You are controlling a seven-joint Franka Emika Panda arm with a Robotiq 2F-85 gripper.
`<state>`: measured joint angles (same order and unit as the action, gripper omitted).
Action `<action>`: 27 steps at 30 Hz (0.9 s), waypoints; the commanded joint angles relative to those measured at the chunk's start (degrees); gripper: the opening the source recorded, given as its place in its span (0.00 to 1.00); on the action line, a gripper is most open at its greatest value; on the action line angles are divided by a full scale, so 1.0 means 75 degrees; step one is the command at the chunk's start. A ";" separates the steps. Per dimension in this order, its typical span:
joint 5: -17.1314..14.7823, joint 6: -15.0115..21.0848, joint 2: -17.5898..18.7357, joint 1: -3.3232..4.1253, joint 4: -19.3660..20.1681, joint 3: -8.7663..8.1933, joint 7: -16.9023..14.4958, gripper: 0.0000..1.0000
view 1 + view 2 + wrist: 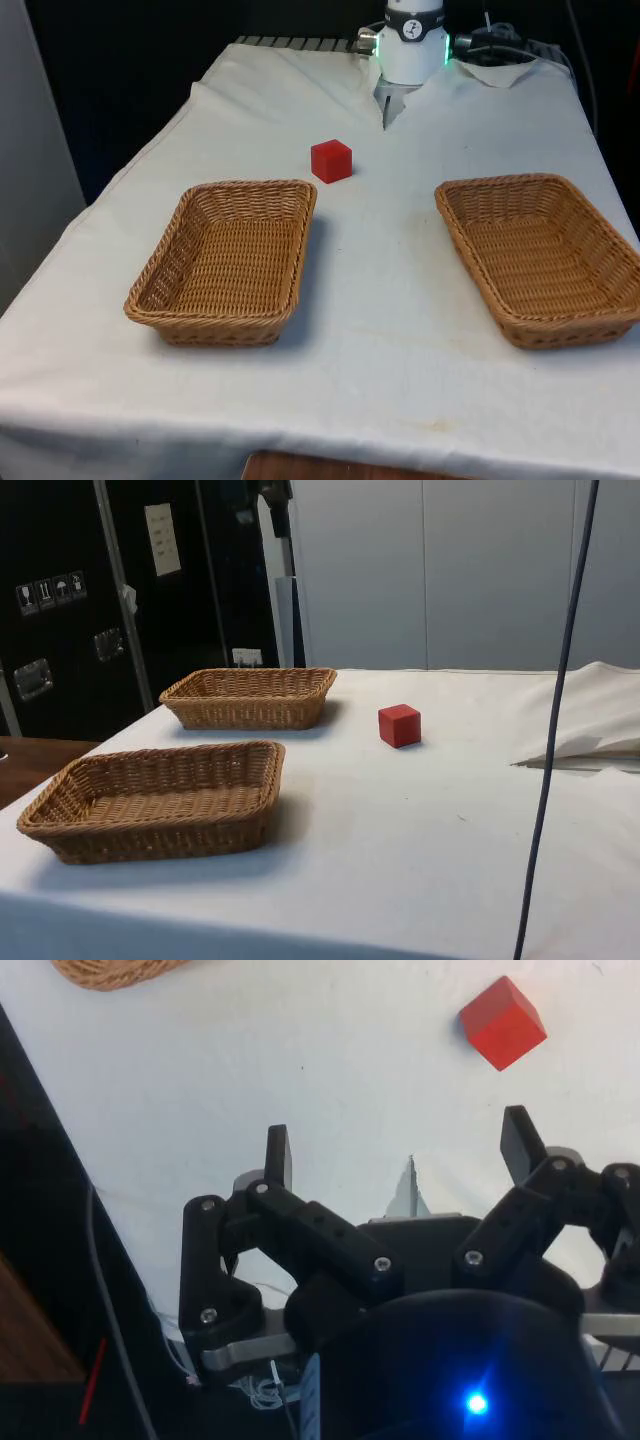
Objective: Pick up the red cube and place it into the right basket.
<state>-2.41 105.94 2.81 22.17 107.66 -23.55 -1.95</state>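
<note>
Behind the red cube (331,161), on its robot side and well above it: gripper (396,1130), fingers (277,1150) spread wide, nothing between them. Well apart from the cube, no contact anywhere.

Cube itself flat on the white cloth (400,330), alone, resting on one face, untouched. From the wrist, red cube (503,1022) out beyond the fingertips and off to one side of the line running out between them, out beyond one finger's tip rather than centred on the gap. So, by judgement, two corrections before any descent: forward towards the cube, and sideways to bring the gap over it.

No long axis to speak of, all edges alike. Faces, though, turned at a slant to the line joining the two fingers, corner-on rather than square. Probably calls for a turn of the wrist, so as to close on two flat faces and not on edges.

Just beside the cube, towards the front view's left and the camera: nearer basket (170,240), its far corner close to the cube but not touching. Same pairing from the side, red cube (399,725) near that nearer basket (245,712). Well apart from the cube, towards the front view's right: farther basket (470,250), empty like the other. Unclear from the task wording alone whose "right" is meant; if the front view's, a long carry across from the cube; if the robot's own, a short hop.
</note>
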 commanded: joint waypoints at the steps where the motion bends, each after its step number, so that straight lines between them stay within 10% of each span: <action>1: 0.0008 0.0000 0.0000 0.0000 0.0015 0.0000 0.0031 1.00; 27: 0.0619 0.0390 -0.0321 0.0008 0.0634 0.0061 0.1199 1.00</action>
<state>1.49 107.95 0.92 22.12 111.84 -23.15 6.30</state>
